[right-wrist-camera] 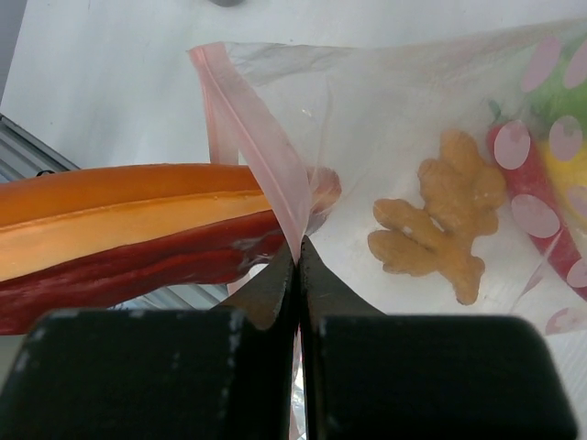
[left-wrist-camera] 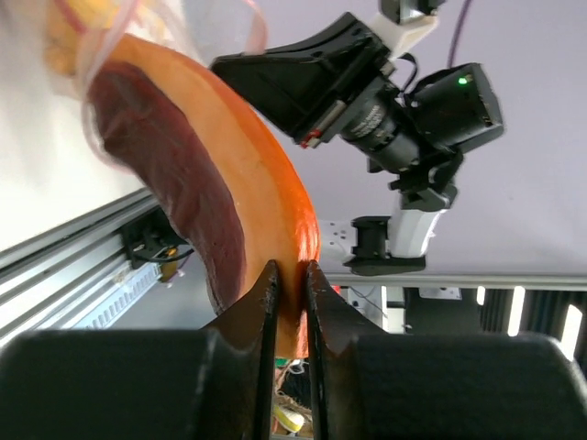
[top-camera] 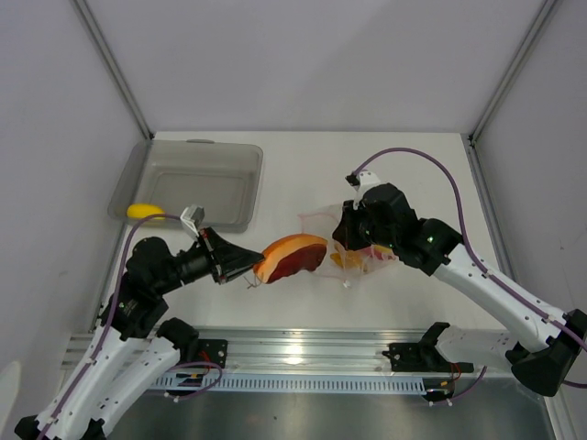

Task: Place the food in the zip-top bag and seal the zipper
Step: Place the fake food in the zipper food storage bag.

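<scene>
Looking down from above, we see a white table (top-camera: 303, 174) with two robot arms reaching towards its middle. The left gripper (top-camera: 252, 268) has its jaws drawn in narrow, pinching one end of the orange-red slice (top-camera: 293, 255), a curved wedge with an orange rind and dark red flesh. In the left wrist view the two black fingers (left-wrist-camera: 261, 302) press the slice (left-wrist-camera: 183, 174) from either side, and it arches up and away towards the bag.

The right gripper (top-camera: 350, 240) is closed tight on the mouth of the zip-top bag (top-camera: 316, 220), which lies crinkled near the table's middle. In its own wrist view the right gripper (right-wrist-camera: 298, 252) nips the pinkish-red zipper (right-wrist-camera: 252, 137) between its fingertips. The far tip of the slice (right-wrist-camera: 119, 229) sits at the mouth of the bag (right-wrist-camera: 394, 119), showing through the clear plastic, while most of it is outside.

Inside the bag we see a ginger-shaped orange piece (right-wrist-camera: 440, 220), a red chili (right-wrist-camera: 506, 181) and a green fruit (right-wrist-camera: 550, 101).

Well apart, at the back left, stands a grey tray (top-camera: 165, 156), with a yellow piece (top-camera: 145, 211) inside it, in its near left corner.
</scene>
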`<state>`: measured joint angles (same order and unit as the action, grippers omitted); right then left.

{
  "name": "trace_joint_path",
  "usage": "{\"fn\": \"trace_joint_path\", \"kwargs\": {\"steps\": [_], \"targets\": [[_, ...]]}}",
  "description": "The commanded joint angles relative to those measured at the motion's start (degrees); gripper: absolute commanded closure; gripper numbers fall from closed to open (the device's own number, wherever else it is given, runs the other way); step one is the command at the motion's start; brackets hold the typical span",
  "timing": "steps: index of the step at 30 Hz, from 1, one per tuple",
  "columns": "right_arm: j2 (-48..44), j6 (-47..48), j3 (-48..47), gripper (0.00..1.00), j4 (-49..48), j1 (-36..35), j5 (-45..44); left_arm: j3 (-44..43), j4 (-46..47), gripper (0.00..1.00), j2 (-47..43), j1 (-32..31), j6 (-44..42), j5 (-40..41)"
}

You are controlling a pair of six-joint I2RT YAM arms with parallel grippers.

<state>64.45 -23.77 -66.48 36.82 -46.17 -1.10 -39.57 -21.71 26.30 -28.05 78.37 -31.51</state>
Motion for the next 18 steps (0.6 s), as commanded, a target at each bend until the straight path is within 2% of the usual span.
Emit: {"fn": "trace_joint_path", "kwargs": {"steps": [1,8,18], "targets": [[-0.4,-0.7,-1.1,1.00,-3.5,-0.5,0.3,1.5,9.7,0.99,0.7,-1.7,4.6,1.5],[-0.8,-1.3,-1.4,1.00,-3.6,-0.6,2.0,2.2,18.9,0.99,5.9,-6.0,8.3,3.1],[-1.0,-1.5,-1.6,1.00,-2.7,-0.4,1.6,1.9,27.7,0.99,11.8,-8.2,10.9,6.7]]}}
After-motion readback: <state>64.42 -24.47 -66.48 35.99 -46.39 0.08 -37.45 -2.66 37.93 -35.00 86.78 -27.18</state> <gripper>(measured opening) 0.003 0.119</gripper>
